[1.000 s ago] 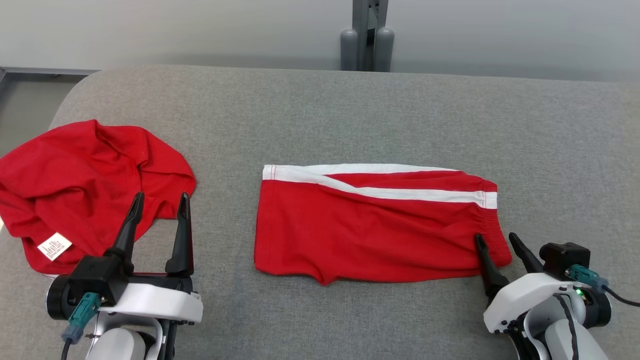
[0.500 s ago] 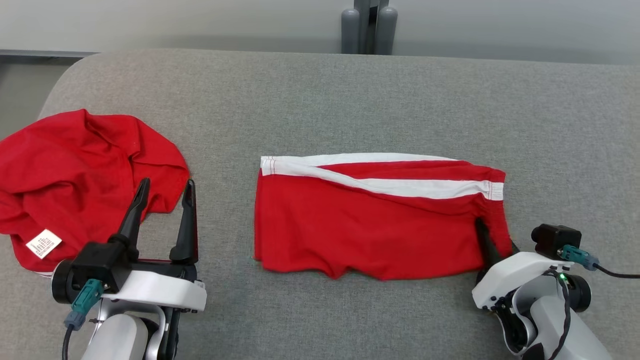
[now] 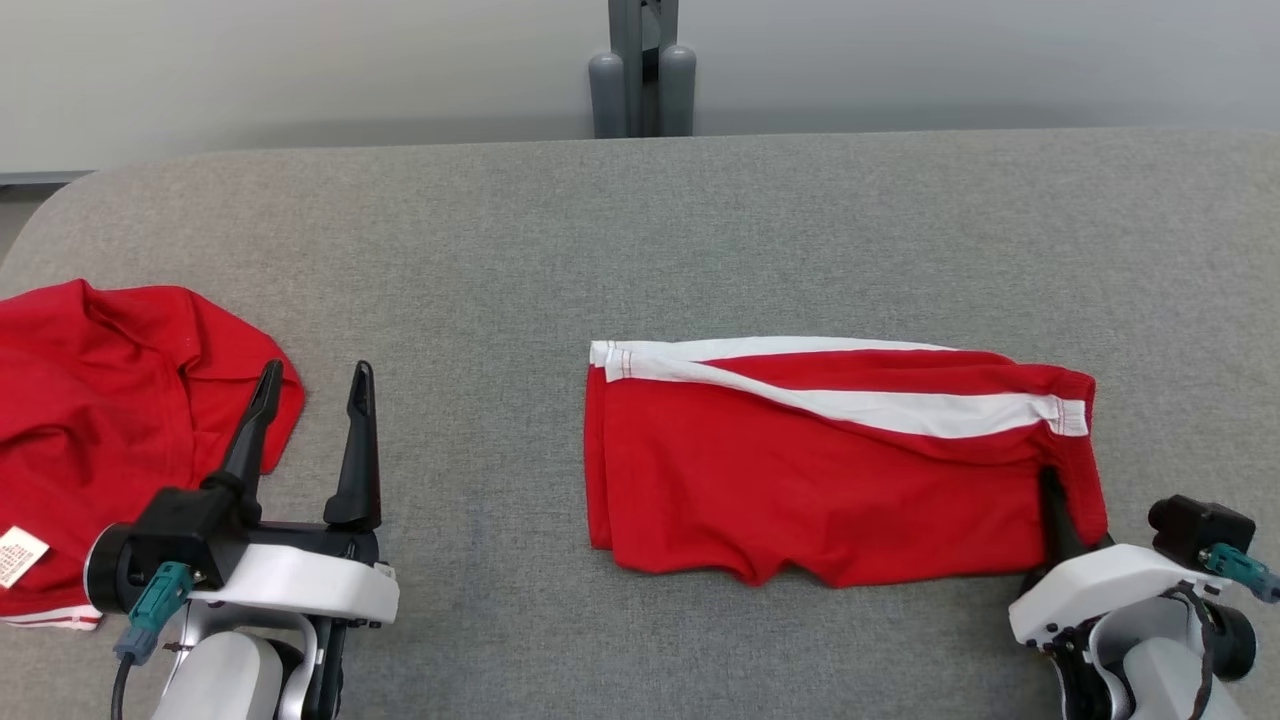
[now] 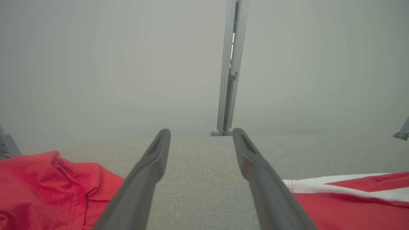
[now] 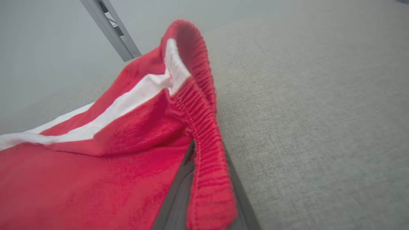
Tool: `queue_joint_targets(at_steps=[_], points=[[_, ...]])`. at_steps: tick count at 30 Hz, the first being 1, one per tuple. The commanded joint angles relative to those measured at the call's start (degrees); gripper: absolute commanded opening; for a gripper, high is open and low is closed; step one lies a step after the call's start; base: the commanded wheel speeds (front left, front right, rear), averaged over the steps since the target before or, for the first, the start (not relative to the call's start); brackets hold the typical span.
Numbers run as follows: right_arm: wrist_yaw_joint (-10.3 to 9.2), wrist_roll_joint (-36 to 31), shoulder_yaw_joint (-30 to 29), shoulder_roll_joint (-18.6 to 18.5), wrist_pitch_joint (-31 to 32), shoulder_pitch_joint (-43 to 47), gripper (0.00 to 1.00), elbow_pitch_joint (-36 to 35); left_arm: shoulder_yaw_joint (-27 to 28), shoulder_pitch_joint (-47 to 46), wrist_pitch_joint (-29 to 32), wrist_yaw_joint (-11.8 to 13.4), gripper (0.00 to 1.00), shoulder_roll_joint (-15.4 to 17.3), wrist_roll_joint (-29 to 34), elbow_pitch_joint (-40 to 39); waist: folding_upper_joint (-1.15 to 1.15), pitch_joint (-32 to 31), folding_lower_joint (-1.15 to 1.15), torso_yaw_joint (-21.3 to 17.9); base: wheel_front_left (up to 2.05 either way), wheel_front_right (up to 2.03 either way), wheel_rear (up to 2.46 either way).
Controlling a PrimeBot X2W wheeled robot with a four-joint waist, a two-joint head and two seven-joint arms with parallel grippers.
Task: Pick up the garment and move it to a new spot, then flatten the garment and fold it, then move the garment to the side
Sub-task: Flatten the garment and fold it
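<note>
Right end effector (image 3: 1055,500) pinches red shorts (image 3: 830,480) waistband; left end effector (image 3: 316,375) spread, near crumpled red garment (image 3: 110,400), label (image 3: 20,555) unreadable.

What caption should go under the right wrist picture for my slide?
The right gripper pinches the elastic waistband of the red shorts on the grey table.

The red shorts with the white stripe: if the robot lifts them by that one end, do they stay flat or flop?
Probably flop: the red shorts are wrinkled cloth, and the waistband curls where the right tool pinches it. Being thin, likely light. Dragged, they may bunch up on the textured grey surface.
</note>
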Motion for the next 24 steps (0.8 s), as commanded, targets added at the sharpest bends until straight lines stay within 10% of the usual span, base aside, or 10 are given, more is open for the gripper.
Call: queue_joint_targets(at_steps=[1, 11, 24], points=[[-0.05, -0.2, 0.5, 0.1, -0.1, -0.1, 0.00, -0.9, 0.3, 0.6, -0.3, -0.1, 1.00, 0.3, 0.2, 0.0, 0.00, -0.3, 0.00, -0.5, 0.00, 0.00, 0.00], [-0.04, 11.8, 26.4, 0.7, 6.4, -2.2, 0.00, -20.7, -0.7, 0.1, -0.2, -0.3, 1.00, 0.4, -0.2, 0.4, 0.00, -0.5, 0.00, -0.6, 0.00, 0.00, 0.00], [-0.04, 16.9, 40.1, 0.8, 3.3, -11.9, 0.00, -10.1, -0.4, -1.8, -0.2, -0.1, 1.00, -0.3, -0.4, 0.8, 0.00, 2.7, 0.00, 4.0, 0.00, 0.00, 0.00]])
